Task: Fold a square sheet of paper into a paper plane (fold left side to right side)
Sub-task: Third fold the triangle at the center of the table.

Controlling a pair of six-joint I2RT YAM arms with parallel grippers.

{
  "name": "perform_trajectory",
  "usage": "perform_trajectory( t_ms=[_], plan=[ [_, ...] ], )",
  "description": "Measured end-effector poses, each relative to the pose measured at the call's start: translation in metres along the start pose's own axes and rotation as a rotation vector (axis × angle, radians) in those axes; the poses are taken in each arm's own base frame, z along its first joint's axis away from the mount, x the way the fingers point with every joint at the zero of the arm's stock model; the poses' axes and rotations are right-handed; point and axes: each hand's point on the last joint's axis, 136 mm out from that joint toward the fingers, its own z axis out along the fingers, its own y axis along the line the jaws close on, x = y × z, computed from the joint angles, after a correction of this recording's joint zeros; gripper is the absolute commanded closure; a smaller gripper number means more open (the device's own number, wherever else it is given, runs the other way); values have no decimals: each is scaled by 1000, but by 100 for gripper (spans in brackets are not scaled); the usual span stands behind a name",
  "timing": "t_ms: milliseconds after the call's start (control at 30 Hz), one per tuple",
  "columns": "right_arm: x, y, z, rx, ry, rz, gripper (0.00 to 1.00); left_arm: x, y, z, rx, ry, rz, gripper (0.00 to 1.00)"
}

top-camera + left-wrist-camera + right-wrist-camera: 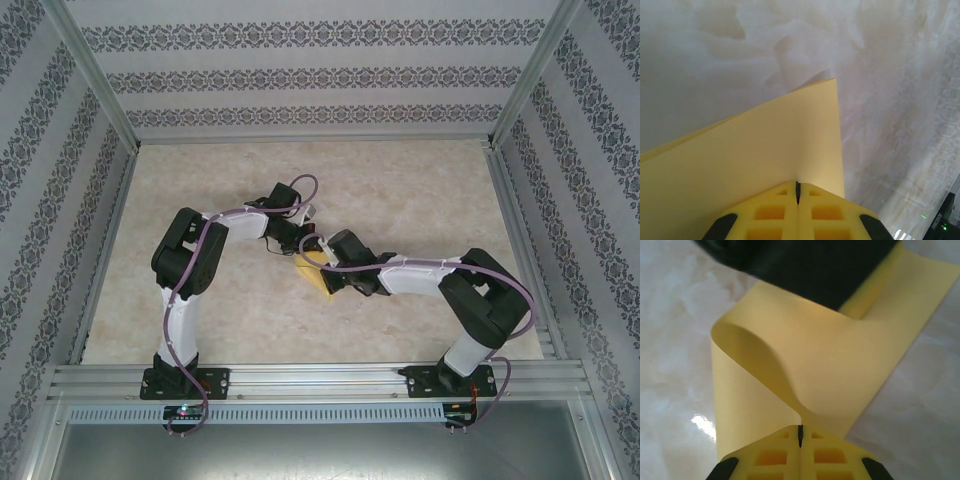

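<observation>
Mid-table, top cam: both arms bend inward and meet over the square sheet of paper [314,272], a scrap of bright yellow showing btwn their wrists on the pale marbled table [420,190]. L arm [190,260] reaches in from the left, R arm [470,295] from the right. Both bases are bolted to the alu rail [320,385] at the near edge, w/ patterned wall panels [300,80] on three sides.

L wrist cam: left gripper [797,194] has its yellow fingertips pressed tight together, only a hairline seam btwn them, nipping the sheet's near edge. Paper runs away from the tips as a flat yellow panel w/ a faint crease up from the seam and a straight right edge.

R wrist cam: right gripper [800,434] is likewise closed tip to tip, pinching the sheet where it dips into the seam. From there the paper rolls up and over to the left in a soft, uncreased curl, w/ a second layer flat on the table beneath. Dark blurred shape [805,265] crosses the top of frame over the sheet's far part; touching or not, can't tell.
</observation>
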Motion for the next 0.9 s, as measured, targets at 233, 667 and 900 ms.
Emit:
perform_trajectory(
  t_ms=[233,667,900],
  plan=[
    [-4,-8,0,5,-2,33,100,0,0,0,0,0,0,97],
    [-3,-9,5,-4,13,42,100,0,0,0,0,0,0,97],
    [2,-10,8,-2,33,60,100,0,0,0,-1,0,0,91]
  ],
)
